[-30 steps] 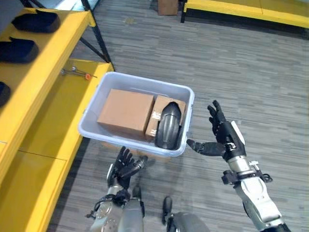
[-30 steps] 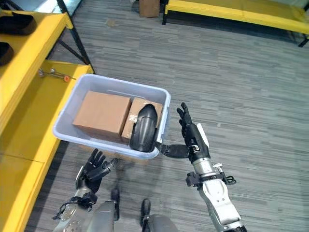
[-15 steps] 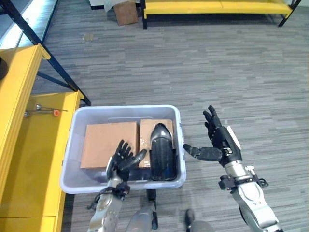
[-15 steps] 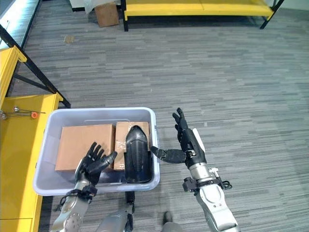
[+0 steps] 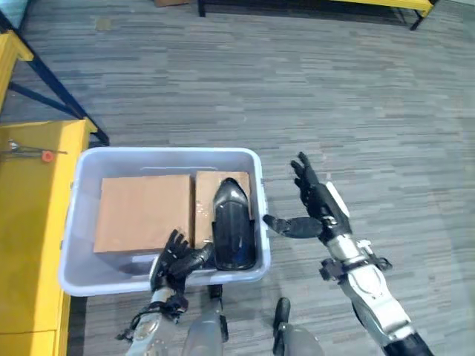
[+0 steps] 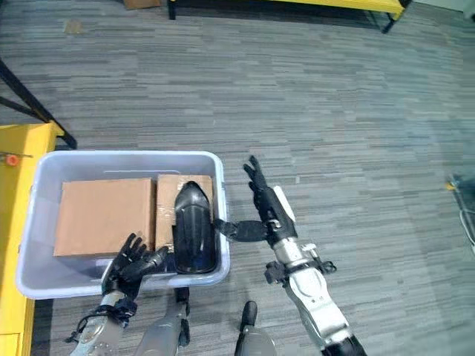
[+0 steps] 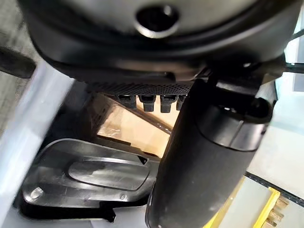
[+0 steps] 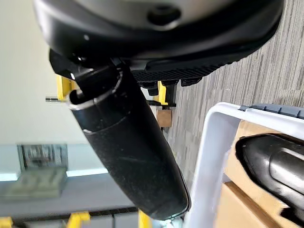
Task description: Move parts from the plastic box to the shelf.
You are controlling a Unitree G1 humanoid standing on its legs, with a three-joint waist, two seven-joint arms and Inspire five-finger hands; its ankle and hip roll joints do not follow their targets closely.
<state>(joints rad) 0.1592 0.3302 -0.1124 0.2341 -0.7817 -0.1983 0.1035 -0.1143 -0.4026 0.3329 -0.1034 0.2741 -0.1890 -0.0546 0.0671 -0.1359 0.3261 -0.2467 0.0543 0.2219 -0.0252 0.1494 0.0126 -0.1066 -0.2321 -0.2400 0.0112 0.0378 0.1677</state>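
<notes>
1. hands flank the plastic box (image 5: 74,252) on the floor: left robot hand (image 5: 174,259) at its near rim, fingers relaxed, grasping nothing; right robot hand (image 5: 315,208) beside its right wall, spread and empty, likely readying a reach.
2. inside lie a glossy black part (image 5: 232,226) and two cardboard boxes (image 5: 141,211); yellow shelf (image 5: 26,222) stands left.

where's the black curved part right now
The glossy black curved plastic part lies inside the pale grey plastic box, at its right end, resting on the smaller brown cardboard box, just beyond the left robot hand.
</notes>
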